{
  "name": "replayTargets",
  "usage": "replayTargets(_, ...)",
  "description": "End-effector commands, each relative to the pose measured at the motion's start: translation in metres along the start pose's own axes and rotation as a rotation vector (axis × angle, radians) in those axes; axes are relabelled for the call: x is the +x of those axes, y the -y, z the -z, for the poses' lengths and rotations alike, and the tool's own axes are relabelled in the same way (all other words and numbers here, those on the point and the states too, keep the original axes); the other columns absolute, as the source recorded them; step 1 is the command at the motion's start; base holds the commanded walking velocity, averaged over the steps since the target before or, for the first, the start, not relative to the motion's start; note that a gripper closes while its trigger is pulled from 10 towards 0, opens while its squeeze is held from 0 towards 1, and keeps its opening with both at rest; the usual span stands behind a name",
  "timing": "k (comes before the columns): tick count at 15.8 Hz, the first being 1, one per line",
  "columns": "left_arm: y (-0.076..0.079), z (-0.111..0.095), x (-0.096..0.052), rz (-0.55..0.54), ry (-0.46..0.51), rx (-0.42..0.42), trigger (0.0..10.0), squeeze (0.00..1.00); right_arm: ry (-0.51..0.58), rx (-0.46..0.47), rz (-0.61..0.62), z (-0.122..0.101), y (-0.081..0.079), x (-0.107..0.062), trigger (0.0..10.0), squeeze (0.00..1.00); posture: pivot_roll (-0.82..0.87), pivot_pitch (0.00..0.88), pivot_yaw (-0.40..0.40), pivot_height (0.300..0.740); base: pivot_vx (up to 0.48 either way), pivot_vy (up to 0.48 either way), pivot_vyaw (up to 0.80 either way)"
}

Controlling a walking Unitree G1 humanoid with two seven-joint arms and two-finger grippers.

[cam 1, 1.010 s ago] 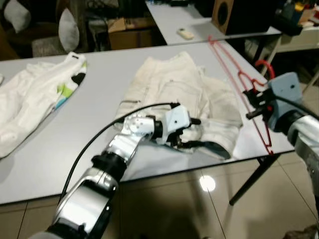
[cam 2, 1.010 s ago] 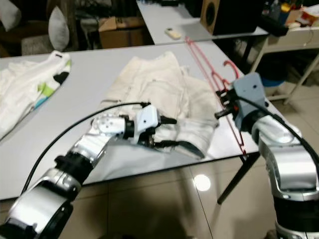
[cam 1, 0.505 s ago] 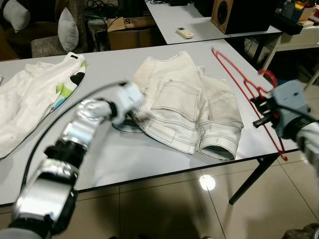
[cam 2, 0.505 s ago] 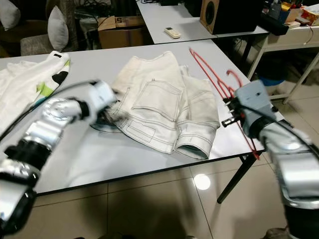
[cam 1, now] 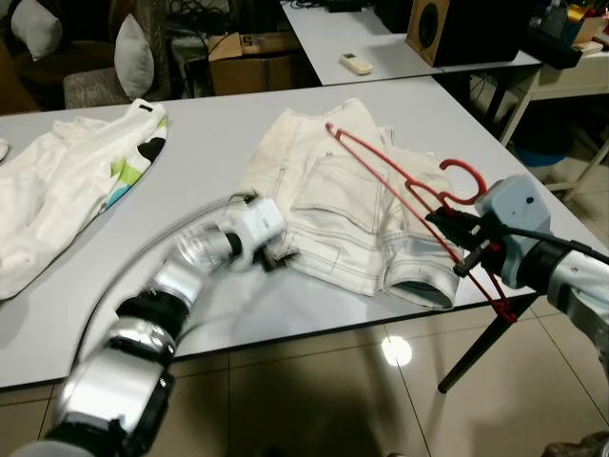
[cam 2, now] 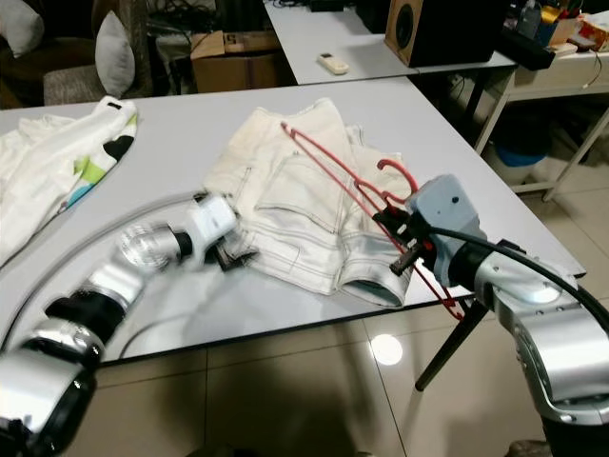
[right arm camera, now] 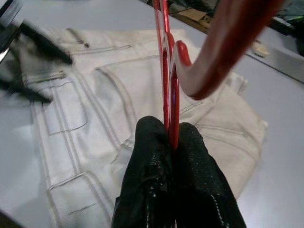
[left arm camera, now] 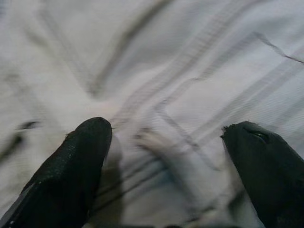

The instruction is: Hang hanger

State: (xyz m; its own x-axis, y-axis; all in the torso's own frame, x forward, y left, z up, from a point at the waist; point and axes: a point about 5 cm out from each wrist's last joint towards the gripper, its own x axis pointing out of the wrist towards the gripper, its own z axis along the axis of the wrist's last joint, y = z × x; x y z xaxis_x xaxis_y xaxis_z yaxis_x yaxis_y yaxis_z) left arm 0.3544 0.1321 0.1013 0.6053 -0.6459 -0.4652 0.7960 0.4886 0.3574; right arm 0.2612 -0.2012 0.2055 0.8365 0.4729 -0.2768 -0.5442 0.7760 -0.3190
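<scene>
**Red hanger held above the shorts**

On your far left a white printed garment (cam 1: 67,181) lies on the grey table (cam 1: 190,143). Your left gripper (left arm camera: 161,156) sits at the left edge of the cream shorts (cam 1: 352,190), fingers (left arm camera: 76,166) spread apart over the fabric. To the right, your right gripper (right arm camera: 171,142) is clamped on the red hanger (cam 1: 400,186), which slants over the shorts with its hook up near the gripper.

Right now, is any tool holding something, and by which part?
The right tool is shut on the red wire hanger, gripping its neck just below the hook. The left tool is open over the white denim shorts, holding nothing.
</scene>
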Motion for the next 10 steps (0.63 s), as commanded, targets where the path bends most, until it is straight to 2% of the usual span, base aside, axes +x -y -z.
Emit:
replayTargets(1,0.006,0.003,0.001,0.061,-0.012,0.018,10.0,0.00,0.011,0.011,0.002,-0.004,0.001,0.000,10.0,0.00,-0.11,0.000,0.058,0.740,0.000,0.000,0.00)
replayTargets(3,0.025,0.012,0.002,0.218,-0.042,0.053,10.0,0.00,-0.055,0.018,-0.120,0.008,-0.012,0.002,10.0,0.00,-0.11,0.000,0.057,0.740,0.000,0.000,0.00)
replayTargets(4,0.030,0.018,-0.001,0.292,-0.072,0.075,10.0,0.00,-0.140,-0.029,-0.148,0.020,-0.015,0.003,10.0,0.00,-0.10,0.000,0.053,0.740,0.000,0.000,0.00)
replayTargets(5,0.036,0.026,-0.007,0.403,-0.104,0.075,10.0,0.00,-0.241,-0.090,-0.105,0.036,-0.007,0.004,10.0,0.00,-0.10,0.000,0.051,0.740,0.000,0.000,0.00)
replayTargets(7,0.041,0.029,-0.015,0.492,-0.108,0.039,10.0,0.00,-0.274,-0.141,0.075,0.039,0.019,0.011,10.0,0.00,-0.10,0.000,0.046,0.740,0.000,0.000,0.00)
replayTargets(8,0.043,0.031,-0.018,0.506,-0.108,0.039,10.0,0.00,-0.277,-0.159,0.163,0.039,0.032,0.014,10.0,0.00,-0.10,0.000,0.046,0.740,0.000,0.000,0.00)
replayTargets(10,0.043,0.024,-0.016,0.448,-0.037,0.005,10.0,0.00,-0.253,-0.167,0.257,0.036,0.048,0.022,10.0,0.00,-0.10,0.000,0.048,0.740,0.000,0.000,0.00)
